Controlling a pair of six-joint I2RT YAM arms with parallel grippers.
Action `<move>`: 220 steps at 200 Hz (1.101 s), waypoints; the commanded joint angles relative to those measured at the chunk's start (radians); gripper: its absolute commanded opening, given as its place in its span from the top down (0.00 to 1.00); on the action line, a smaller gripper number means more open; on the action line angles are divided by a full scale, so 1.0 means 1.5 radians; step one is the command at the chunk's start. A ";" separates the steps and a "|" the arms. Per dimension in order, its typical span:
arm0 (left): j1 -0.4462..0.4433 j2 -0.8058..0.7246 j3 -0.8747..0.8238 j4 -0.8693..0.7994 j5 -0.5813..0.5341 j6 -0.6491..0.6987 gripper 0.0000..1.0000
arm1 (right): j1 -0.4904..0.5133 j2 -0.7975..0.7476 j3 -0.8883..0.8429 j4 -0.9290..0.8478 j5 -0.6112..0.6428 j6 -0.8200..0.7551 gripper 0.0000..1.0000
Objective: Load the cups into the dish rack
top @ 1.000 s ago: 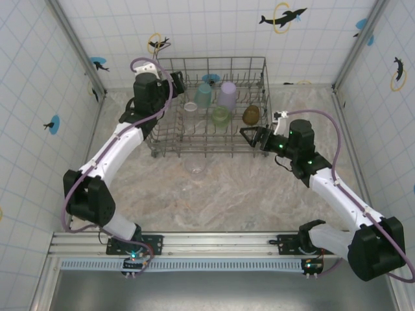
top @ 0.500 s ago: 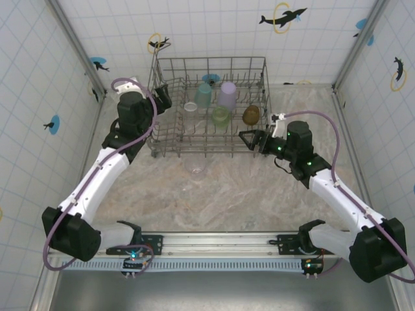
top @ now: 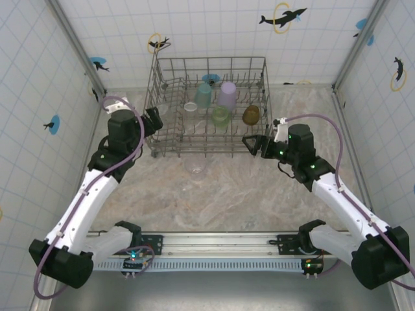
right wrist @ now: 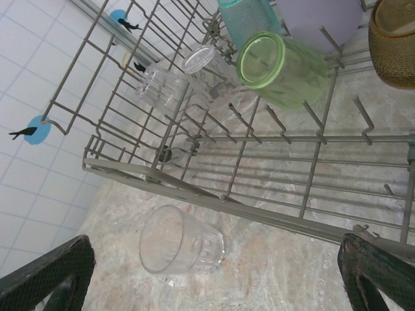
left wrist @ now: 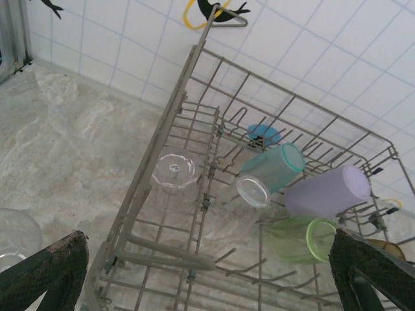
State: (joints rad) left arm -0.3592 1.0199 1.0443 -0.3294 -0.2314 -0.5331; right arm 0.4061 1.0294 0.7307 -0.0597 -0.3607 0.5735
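The dish rack [top: 172, 71] stands at the far middle of the table [top: 227, 194], close to the tiled back wall [top: 214, 32]. Inside it a teal cup [top: 203, 95] and a lavender cup [top: 227, 94] lie tipped among the tines toward the back. A light green cup [top: 221, 115] lies tipped just in front of them, and an amber cup [top: 251, 115] sits to its right, near the rack's right-hand side. Also in the rack are a clear cup [left wrist: 249, 191] just beside the teal one and a second clear cup [left wrist: 175, 172] near the left side. A third clear cup [top: 195, 167] is outside, on the table just in front of the rack's front side; whether it is upright or on its side I cannot tell. The left gripper [top: 154, 118] hovers outside the rack by its left front corner. Its fingers [left wrist: 52, 269] are spread wide with nothing between them. The right gripper [top: 249, 144] is at the right front corner, pointing left along the front side — its fingers [right wrist: 379, 272] are also spread wide and empty. The cup on the table lies between the two grippers, well apart from both.
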 commanded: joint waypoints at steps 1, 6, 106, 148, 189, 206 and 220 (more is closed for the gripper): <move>-0.001 -0.004 0.013 -0.072 0.037 0.010 0.02 | 0.002 -0.016 -0.018 -0.006 0.013 -0.007 0.00; -0.001 -0.001 0.013 -0.085 0.043 0.018 0.02 | 0.002 -0.016 -0.020 -0.004 0.013 -0.004 0.00; -0.003 0.029 -0.079 -0.141 0.216 0.044 0.05 | 0.005 -0.005 -0.028 -0.005 0.022 0.007 0.00; -0.021 0.045 -0.094 -0.151 0.240 0.050 0.12 | 0.004 0.013 -0.016 -0.008 0.028 0.005 0.00; -0.036 0.050 -0.124 -0.151 0.248 0.044 0.16 | 0.005 0.050 0.004 -0.003 0.023 0.003 0.00; -0.039 0.057 -0.136 -0.151 0.249 0.041 0.19 | 0.005 0.063 0.010 0.002 0.020 0.005 0.01; -0.062 0.063 -0.146 -0.144 0.247 0.033 0.22 | 0.007 0.070 0.014 0.004 0.021 0.006 0.00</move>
State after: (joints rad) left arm -0.4137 1.0946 0.8547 -0.5354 0.1249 -0.4725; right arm 0.4068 1.1172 0.7017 -0.0650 -0.3309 0.5838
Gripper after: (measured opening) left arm 0.800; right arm 0.995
